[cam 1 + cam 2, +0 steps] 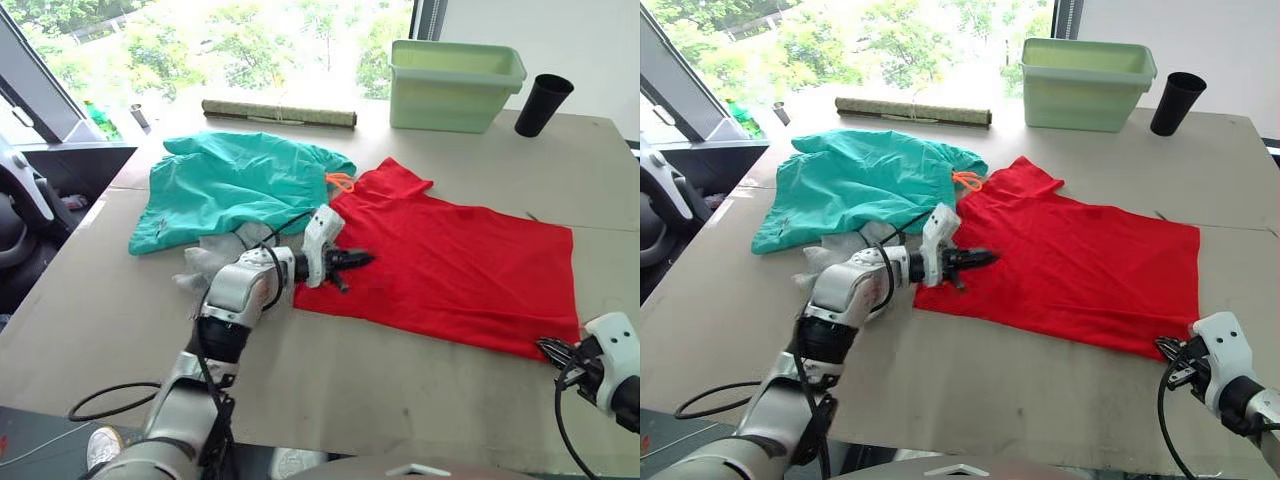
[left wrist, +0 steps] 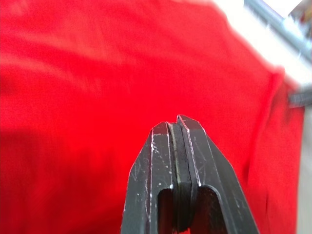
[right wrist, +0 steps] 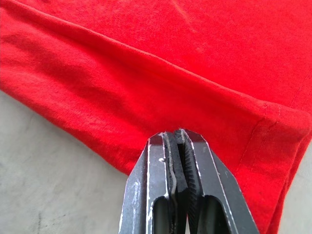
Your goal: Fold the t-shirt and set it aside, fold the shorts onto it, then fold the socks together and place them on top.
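The red t-shirt (image 1: pixel 455 265) lies spread flat across the middle and right of the table (image 1: pixel 100 320). The teal shorts (image 1: pixel 235 185) lie crumpled at the back left, their orange drawstring (image 1: pixel 340 182) touching the shirt's collar end. The light grey socks (image 1: pixel 207 262) sit in a heap under my left forearm. My left gripper (image 1: pixel 356 261) is shut and hovers over the shirt's left edge; in the left wrist view its fingertips (image 2: pixel 168 134) press together with nothing between them. My right gripper (image 1: pixel 553 350) is shut with nothing in it, at the shirt's near right corner (image 3: pixel 273 141).
A pale green bin (image 1: pixel 455 85) stands at the back, with a black cup (image 1: pixel 541 104) to its right. A rolled mat (image 1: pixel 278 113) lies along the far edge by the window. Bare tabletop stretches along the near side.
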### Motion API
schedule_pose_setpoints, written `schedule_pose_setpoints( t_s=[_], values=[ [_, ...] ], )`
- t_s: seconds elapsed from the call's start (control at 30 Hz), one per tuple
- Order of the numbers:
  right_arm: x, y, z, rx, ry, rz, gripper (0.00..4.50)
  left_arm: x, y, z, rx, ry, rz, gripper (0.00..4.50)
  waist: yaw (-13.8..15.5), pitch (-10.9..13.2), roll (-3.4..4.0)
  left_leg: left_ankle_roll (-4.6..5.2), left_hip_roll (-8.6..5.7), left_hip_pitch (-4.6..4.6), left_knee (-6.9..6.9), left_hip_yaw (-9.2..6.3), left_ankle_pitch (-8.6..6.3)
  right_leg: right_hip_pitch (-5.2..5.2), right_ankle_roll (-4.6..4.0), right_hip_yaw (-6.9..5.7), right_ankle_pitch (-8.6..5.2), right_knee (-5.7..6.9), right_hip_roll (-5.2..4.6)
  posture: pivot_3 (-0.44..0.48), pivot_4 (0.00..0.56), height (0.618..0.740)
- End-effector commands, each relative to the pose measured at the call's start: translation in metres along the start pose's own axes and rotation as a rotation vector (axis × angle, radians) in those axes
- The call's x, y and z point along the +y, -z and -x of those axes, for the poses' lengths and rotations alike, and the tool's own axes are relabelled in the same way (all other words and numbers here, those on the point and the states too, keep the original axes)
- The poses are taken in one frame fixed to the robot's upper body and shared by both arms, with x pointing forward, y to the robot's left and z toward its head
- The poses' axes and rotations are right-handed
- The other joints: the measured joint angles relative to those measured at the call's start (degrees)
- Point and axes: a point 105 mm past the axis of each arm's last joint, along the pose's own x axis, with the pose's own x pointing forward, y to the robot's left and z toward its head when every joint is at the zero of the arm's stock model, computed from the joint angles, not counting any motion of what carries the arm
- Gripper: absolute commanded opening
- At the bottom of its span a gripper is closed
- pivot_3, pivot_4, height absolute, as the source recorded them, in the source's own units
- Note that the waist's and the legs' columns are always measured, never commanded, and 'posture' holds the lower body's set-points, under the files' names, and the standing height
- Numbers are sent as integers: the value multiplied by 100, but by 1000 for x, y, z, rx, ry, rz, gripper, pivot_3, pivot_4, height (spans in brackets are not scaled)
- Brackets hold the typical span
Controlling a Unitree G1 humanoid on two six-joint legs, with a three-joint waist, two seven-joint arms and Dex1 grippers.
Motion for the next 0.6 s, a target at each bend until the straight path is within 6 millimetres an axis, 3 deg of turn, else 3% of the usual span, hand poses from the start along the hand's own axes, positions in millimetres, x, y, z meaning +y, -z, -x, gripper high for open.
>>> schedule_pose_setpoints(
  t_s=[0.03,0.07,0.1,0.2,0.3,0.4,0.5,0.6],
  values=[
    [7,-24,8,-146,-23,49,0,-4,-17,31,-42,23,-65,19,-41,0,0,-2,5,3,-2,1,1,0,11,2,-7,0,5,0,150,740],
    [11,-28,10,-181,-54,30,0,-10,-15,41,-32,61,-67,19,-77,-1,2,-3,9,6,-7,4,1,-2,11,6,-8,1,10,0,150,740],
    [17,-30,12,-185,-95,46,289,-23,-15,52,-33,143,-81,1,-87,-1,4,-7,14,14,-10,6,2,0,9,10,-8,5,14,0,150,740],
    [13,-31,16,-132,-94,188,1241,-45,-5,81,53,269,-184,974,-89,3,3,-8,16,28,-14,9,1,8,6,11,-11,7,7,0,150,740],
    [10,-27,24,-44,-141,251,2700,-47,11,98,181,304,-316,2366,-51,1,12,-14,8,33,-10,12,-26,7,-10,13,-23,0,-4,0,150,740],
    [-5,-11,33,132,-194,384,2700,-36,18,103,255,293,-414,2366,53,1,21,-10,-8,34,-11,12,-30,7,-12,11,-25,-2,-28,0,150,740],
    [-26,-6,28,207,-184,459,2700,-20,27,97,310,228,-494,2366,49,0,19,-5,-9,27,-12,11,-32,8,-13,8,-24,-20,-30,0,150,740],
    [-43,4,19,292,-171,499,2700,-6,48,92,421,201,-562,2366,23,1,14,22,-10,18,-12,12,-25,5,-34,5,-11,-27,-29,0,150,740]
  ],
)
